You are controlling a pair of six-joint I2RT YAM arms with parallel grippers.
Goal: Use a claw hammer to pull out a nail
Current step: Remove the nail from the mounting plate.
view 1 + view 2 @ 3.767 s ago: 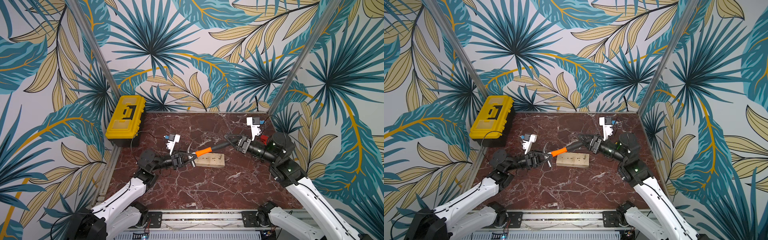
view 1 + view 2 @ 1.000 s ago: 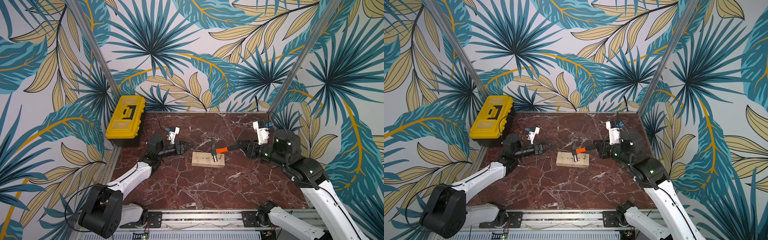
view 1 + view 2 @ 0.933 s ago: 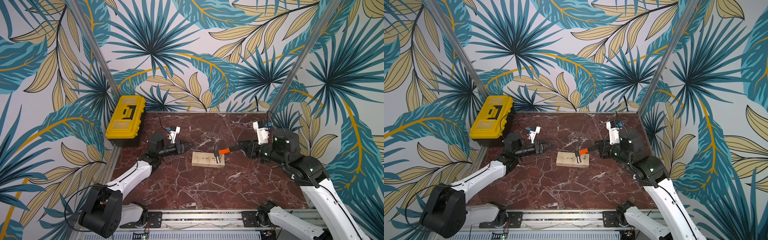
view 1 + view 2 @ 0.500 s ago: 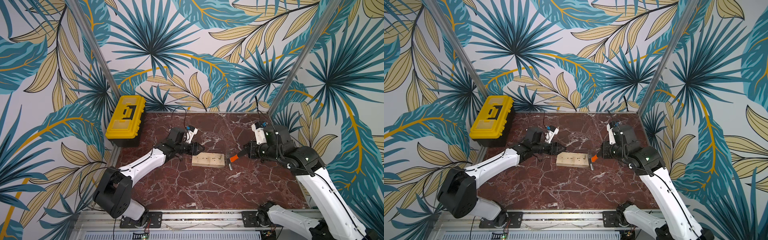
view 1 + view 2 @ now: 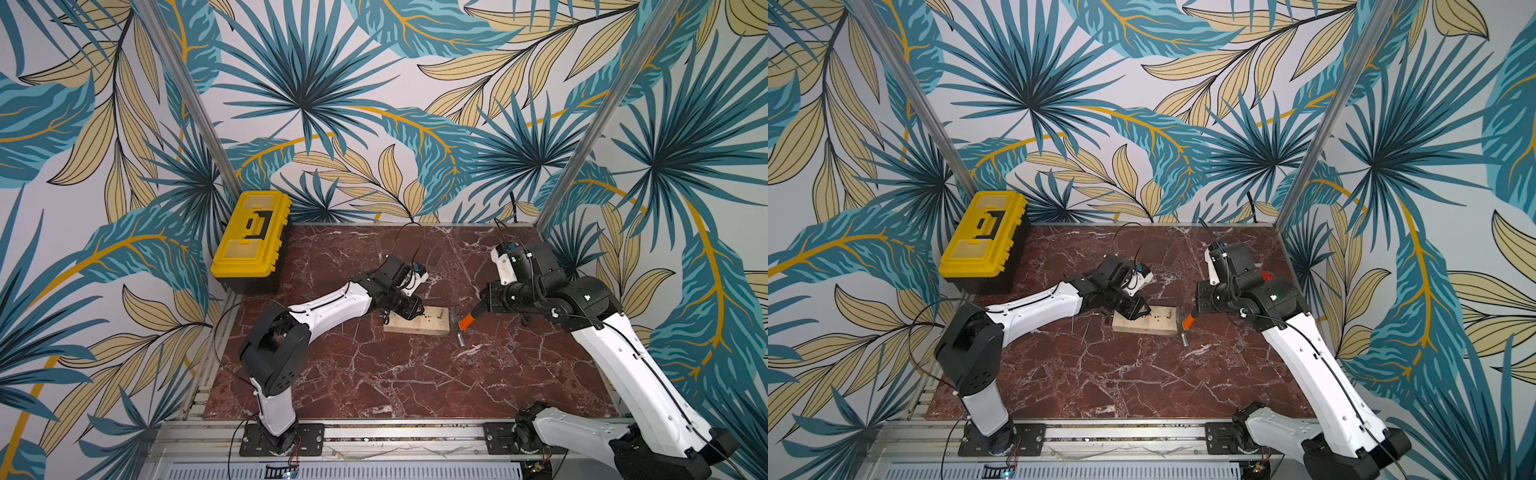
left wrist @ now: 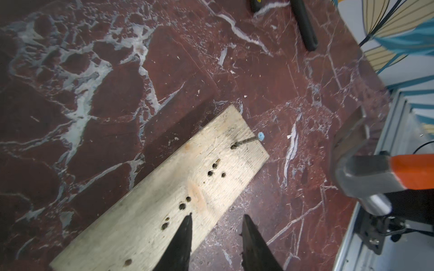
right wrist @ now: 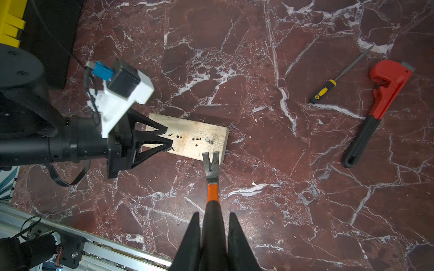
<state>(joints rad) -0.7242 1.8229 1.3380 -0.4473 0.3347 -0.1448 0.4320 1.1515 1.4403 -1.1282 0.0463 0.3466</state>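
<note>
My right gripper (image 7: 213, 215) is shut on the black handle of the claw hammer (image 7: 212, 164), also seen in both top views (image 5: 464, 326) (image 5: 1185, 327). Its forked claw reaches the front edge of the wooden block (image 7: 187, 140), a short way from the nail (image 7: 208, 140). The nail (image 6: 249, 140) leans partly out of the wood near the block's right end. My left gripper (image 6: 217, 217) is open and holds nothing. It hovers over the block's left end (image 5: 409, 311), one finger above the wood and the other past its edge.
A red-headed wrench (image 7: 380, 101) and a small yellow-and-black-handled tool (image 7: 338, 77) lie on the marble at the right. A yellow toolbox (image 5: 251, 237) stands at the back left corner. The block (image 5: 1146, 322) has several old nail holes.
My left gripper has moved right from beside the block to over its left end, its jaws narrowing. My right arm has swung the hammer head off the block's top to its right front edge.
</note>
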